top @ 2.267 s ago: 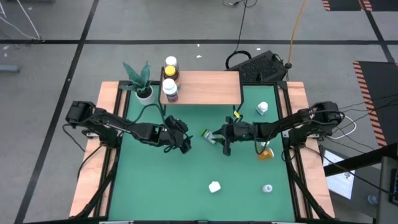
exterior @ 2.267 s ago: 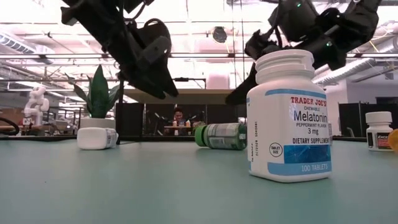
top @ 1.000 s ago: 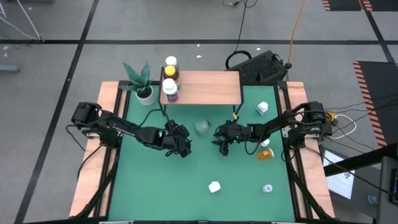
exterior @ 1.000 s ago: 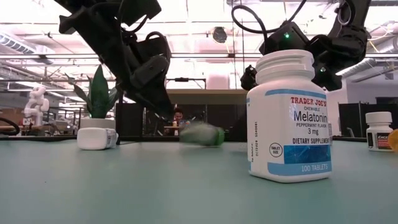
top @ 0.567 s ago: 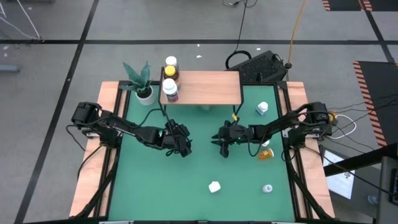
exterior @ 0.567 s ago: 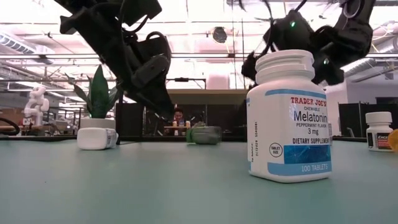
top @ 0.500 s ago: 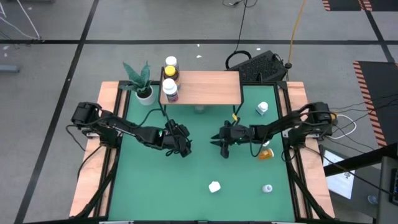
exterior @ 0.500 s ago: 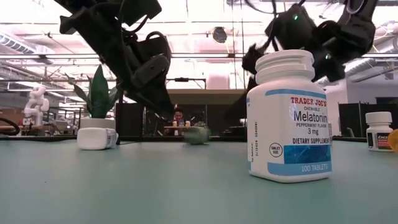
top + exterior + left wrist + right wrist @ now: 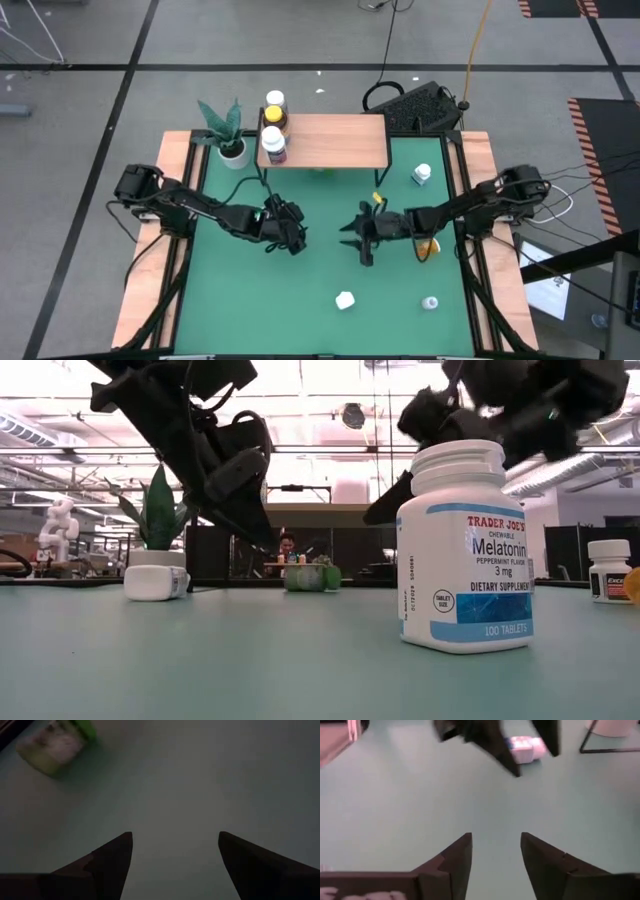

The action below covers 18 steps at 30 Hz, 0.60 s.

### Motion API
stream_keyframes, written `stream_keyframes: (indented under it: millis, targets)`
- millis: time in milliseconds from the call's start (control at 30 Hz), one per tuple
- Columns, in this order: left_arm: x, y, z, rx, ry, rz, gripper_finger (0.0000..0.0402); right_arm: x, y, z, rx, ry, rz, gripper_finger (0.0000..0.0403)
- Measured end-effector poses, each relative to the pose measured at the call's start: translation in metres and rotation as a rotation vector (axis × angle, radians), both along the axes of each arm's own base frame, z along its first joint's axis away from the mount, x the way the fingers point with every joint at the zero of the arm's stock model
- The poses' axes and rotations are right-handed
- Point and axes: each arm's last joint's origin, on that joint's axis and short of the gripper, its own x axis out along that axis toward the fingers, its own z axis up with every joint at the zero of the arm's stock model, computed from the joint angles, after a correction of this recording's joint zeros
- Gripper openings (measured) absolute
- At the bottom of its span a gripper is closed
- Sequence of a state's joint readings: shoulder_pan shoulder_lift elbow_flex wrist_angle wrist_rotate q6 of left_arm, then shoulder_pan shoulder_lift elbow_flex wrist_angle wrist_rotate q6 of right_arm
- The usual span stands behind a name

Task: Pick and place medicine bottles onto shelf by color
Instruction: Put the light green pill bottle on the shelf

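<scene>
Two tools, left tool (image 9: 175, 837) and right tool (image 9: 496, 836), poised open and empty above the counter (image 9: 320, 280), green bottle (image 9: 312, 577) lying loose by the shelf (image 9: 335, 140), likely awaiting a grasp.

Two dark jointed arms, black cabling, tapered pointed claw fingers (image 9: 107, 865).

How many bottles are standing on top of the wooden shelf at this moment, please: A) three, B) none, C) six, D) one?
A: in the high view, three bottles stand in a cluster at the left end of the shelf, and the rest of its top is bare.
</scene>
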State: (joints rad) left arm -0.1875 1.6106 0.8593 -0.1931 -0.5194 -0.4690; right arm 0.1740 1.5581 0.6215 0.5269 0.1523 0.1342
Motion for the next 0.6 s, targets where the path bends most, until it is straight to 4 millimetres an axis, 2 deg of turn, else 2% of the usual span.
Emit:
stream_keyframes:
  millis: [200,367,467,600]
  targets:
    - [-0.009,-0.002,0.016,-0.003,-0.014,-0.021,0.0299,0.007,0.039,0.020,-0.217,0.142,-0.073,0.0199]
    - [-0.018,-0.008,0.036,0.009,-0.086,-0.015,0.0299,0.005,0.051,0.032,-0.317,0.086,-0.325,0.0210]
    - [-0.019,-0.016,0.042,0.064,-0.136,-0.005,0.0299,0.002,0.052,0.027,-0.261,0.056,-0.413,0.0210]
    - [-0.012,-0.027,0.039,0.148,-0.183,-0.023,0.0298,-0.003,0.061,0.010,-0.247,0.101,-0.371,0.0210]
